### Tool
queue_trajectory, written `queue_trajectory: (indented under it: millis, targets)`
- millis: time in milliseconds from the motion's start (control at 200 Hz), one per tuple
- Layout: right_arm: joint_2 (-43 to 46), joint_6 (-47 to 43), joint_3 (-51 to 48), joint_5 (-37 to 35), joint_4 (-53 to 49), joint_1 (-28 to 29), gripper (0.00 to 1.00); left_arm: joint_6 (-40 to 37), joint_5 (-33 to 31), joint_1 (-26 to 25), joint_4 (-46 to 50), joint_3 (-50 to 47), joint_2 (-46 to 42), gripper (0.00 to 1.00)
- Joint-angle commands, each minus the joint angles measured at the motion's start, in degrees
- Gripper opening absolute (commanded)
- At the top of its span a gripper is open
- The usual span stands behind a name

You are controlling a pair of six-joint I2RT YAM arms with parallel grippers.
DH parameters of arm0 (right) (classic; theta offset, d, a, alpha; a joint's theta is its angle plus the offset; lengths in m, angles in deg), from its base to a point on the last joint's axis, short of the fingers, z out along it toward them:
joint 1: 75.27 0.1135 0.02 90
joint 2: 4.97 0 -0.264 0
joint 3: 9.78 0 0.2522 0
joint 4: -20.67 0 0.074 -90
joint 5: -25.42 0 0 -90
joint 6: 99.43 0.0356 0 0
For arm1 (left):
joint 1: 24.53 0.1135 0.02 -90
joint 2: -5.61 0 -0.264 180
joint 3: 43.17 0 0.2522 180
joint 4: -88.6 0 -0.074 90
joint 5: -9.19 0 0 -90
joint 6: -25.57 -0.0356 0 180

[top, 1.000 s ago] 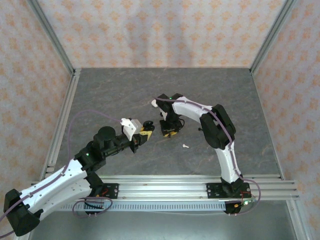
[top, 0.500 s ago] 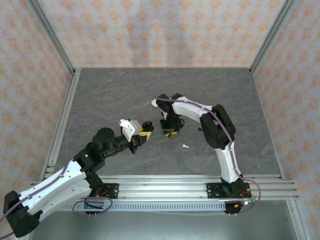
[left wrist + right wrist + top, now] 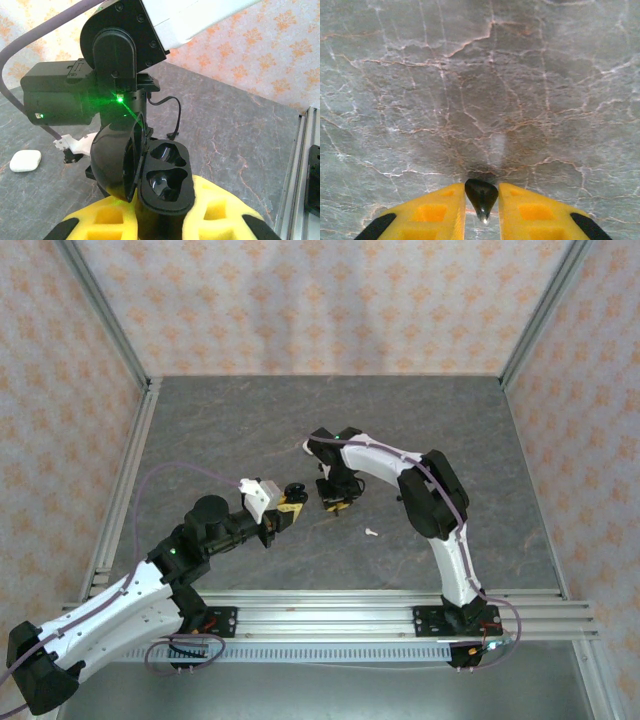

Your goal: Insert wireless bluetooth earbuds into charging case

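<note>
The black charging case (image 3: 150,170) sits clamped in my left gripper (image 3: 160,215), lifted off the grey marbled table (image 3: 230,430) near its middle. Its lid stands open on the hinge, and both moulded wells are bare. Just to its right, my right gripper (image 3: 481,189) points down at the tabletop, its yellow fingers (image 3: 440,207) drawn narrow around a small glossy black earbud (image 3: 481,197), tip downward. From above, the two grippers are close together but apart, the case (image 3: 293,490) facing the right gripper (image 3: 335,502). A closed white pebble-shaped case (image 3: 25,161) lies on the table beyond the right arm. A tiny white piece (image 3: 371,533) rests nearer the arm bases.
</note>
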Motion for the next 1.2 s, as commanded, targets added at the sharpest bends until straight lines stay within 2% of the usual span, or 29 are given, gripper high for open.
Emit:
queue_trajectory:
  millis: [0, 535, 746, 1191]
  targets:
    - [-2.0, 0.7, 1.7, -1.8, -1.8, 0.4, 0.22, -0.4, -0.4, -0.3, -0.7, -0.4, -0.4, 0.0]
    - [-3.6, 0.4, 1.9, -3.0, -3.4, 1.1, 0.24, -0.2, 0.1, -0.3, -0.1, -0.5, -0.5, 0.0]
    - [-4.2, 0.1, 2.4, -4.0, -4.8, 1.7, 0.29, -0.2, 0.5, -0.3, 0.2, -0.4, -0.6, 0.0]
    - [-3.7, 0.1, 2.3, -5.7, -6.0, 2.1, 0.15, 0.4, 0.5, -0.3, 1.3, -0.5, -1.9, 0.0]
